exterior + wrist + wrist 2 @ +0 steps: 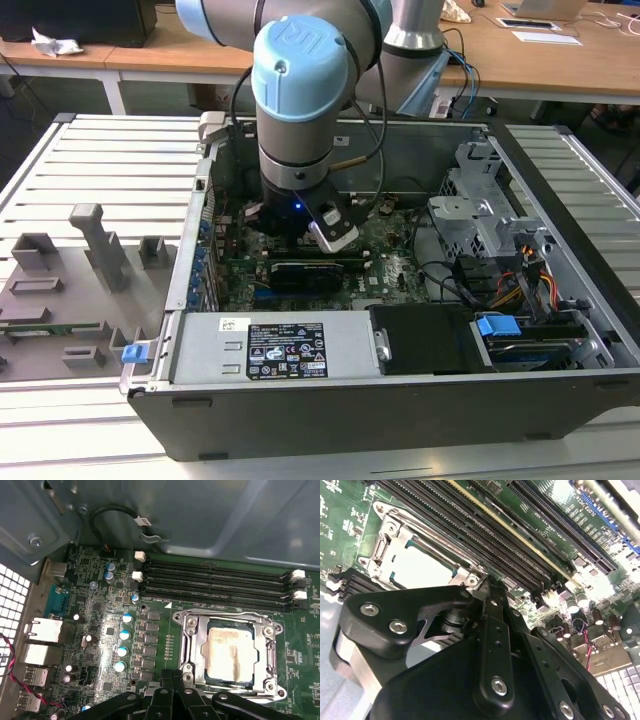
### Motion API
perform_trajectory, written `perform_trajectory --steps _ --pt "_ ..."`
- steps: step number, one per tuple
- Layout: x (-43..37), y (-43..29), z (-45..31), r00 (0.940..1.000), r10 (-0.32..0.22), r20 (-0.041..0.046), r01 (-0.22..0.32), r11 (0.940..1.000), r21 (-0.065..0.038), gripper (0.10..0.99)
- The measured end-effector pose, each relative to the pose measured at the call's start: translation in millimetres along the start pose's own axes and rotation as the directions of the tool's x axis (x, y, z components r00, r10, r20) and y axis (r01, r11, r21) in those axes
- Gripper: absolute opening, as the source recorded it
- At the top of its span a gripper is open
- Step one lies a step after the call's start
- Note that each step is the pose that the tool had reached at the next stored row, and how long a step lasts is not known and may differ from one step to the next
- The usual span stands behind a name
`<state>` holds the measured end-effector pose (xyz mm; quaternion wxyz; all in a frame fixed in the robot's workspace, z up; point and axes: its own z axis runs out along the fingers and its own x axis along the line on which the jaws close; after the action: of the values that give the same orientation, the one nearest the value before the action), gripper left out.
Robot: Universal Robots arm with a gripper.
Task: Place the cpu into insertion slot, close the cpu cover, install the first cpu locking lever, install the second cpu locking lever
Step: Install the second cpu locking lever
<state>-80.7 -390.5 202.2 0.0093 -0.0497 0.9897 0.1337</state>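
The cpu (pixel 229 650) lies flat in the insertion slot (pixel 272 652), its pale metal top showing through the window of the cpu cover (pixel 192 630). The cover is down over it, and thin metal levers run along the socket's edges. In the second wrist view the cpu (pixel 422 565) and the cover (pixel 385 545) show just beyond my fingers. My gripper (pixel 174 676) has its black fingers pressed together, the tips at the socket's near corner, close to a cover screw. In the second wrist view the gripper (pixel 487 587) looks shut with nothing between its fingers. The exterior view has the arm's wrist (pixel 295 215) low inside the open computer case.
Long black memory slots (pixel 215 582) run beside the socket, with the grey case wall and a black cable loop (pixel 115 515) behind them. Capacitors (pixel 122 635) and rear ports (pixel 42 630) stand on the socket's other side. A power supply (pixel 270 345) and drive cage (pixel 480 215) sit in the case.
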Motion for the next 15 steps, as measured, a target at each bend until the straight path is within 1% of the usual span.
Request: perform_trajectory --steps 3,6,8,9,11,13,15 --pt "-0.6 -0.1 0.3 1.0000 0.000 0.0004 0.000 1.0000 -0.004 0.106" --pt "-0.5 -1.3 4.3 1.0000 0.000 0.0002 0.000 1.0000 -0.004 0.106" --pt "-0.5 -1.5 4.4 1.0000 0.000 0.0002 0.000 1.0000 -0.004 0.106" --pt "-0.5 -1.4 3.9 1.0000 0.000 0.0003 0.000 1.0000 -0.004 0.106" --pt "-0.7 0.2 -1.7 1.0000 0.000 0.0003 0.000 1.0000 -0.005 0.106" --pt "-0.7 0.7 -3.7 1.0000 0.000 0.0004 0.000 1.0000 -0.004 0.106" --pt "-0.8 1.7 -7.2 1.0000 0.000 0.0004 0.000 1.0000 -0.005 0.106"
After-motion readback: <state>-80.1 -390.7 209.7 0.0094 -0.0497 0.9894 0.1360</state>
